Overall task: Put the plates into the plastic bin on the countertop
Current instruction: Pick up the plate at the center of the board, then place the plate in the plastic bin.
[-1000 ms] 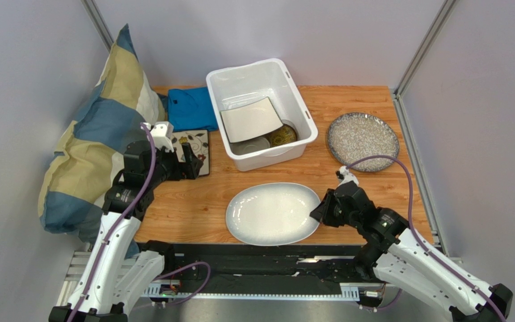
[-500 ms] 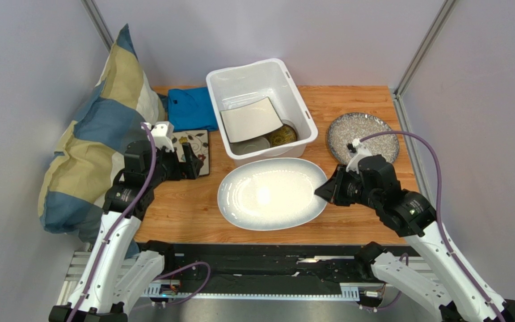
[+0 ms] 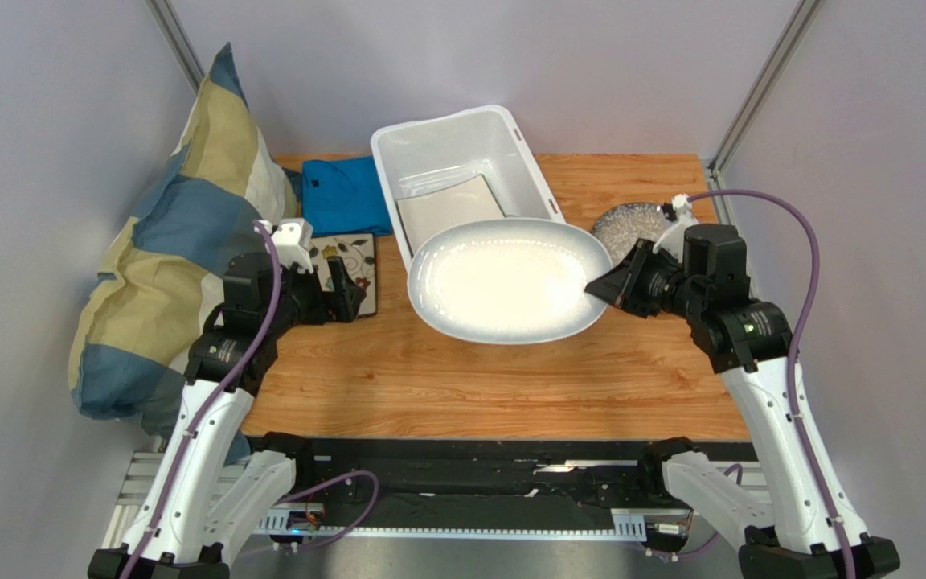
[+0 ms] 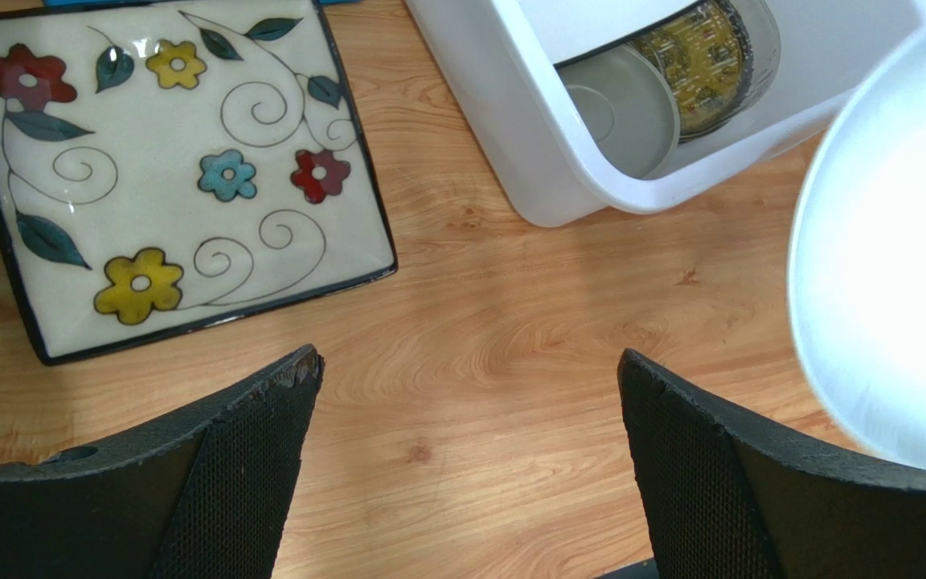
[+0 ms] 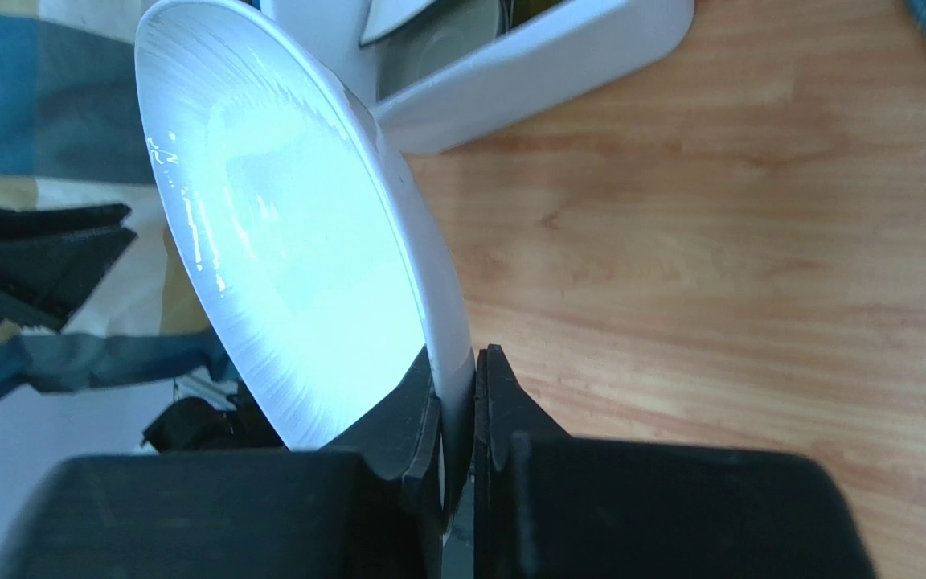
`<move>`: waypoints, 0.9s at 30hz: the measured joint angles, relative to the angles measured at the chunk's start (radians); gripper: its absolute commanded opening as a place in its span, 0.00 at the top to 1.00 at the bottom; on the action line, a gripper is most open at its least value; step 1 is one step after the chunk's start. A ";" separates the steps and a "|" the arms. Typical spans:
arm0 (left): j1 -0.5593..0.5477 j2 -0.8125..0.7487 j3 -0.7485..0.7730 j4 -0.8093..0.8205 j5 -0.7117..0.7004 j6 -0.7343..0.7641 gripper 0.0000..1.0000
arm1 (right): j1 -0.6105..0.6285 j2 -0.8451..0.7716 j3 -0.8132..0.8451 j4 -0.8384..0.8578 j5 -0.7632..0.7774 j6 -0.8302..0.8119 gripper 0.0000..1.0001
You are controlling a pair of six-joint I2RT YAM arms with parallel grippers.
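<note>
We are counting six plates in all. We are finding three inside the bin point(image 3: 456, 145): one white square plate point(image 3: 450, 208), one small grey round plate point(image 4: 625, 109) and one small round plate with a yellow pattern point(image 4: 703, 42). We are seeing three more outside it: one white oval plate point(image 3: 507, 280) at the bin's near end, one flowered square plate point(image 4: 178, 169) left of the bin, and one grey-speckled round plate point(image 3: 627, 223) right of it. We are counting one bin, one blue cloth point(image 3: 341, 193) just left of it, one checked pillow point(image 3: 178, 241) farther left, and two grippers: the left gripper point(image 4: 468, 362) and the right gripper point(image 5: 462, 374).
</note>
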 measured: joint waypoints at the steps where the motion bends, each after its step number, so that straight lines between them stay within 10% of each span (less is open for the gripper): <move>1: 0.000 0.000 0.000 0.000 0.000 0.000 0.04 | -0.018 0.015 0.001 0.027 -0.007 0.003 1.00; 27: 0.000 0.027 0.000 0.000 0.003 -0.002 0.04 | 0.092 0.766 0.200 0.614 0.429 0.291 1.00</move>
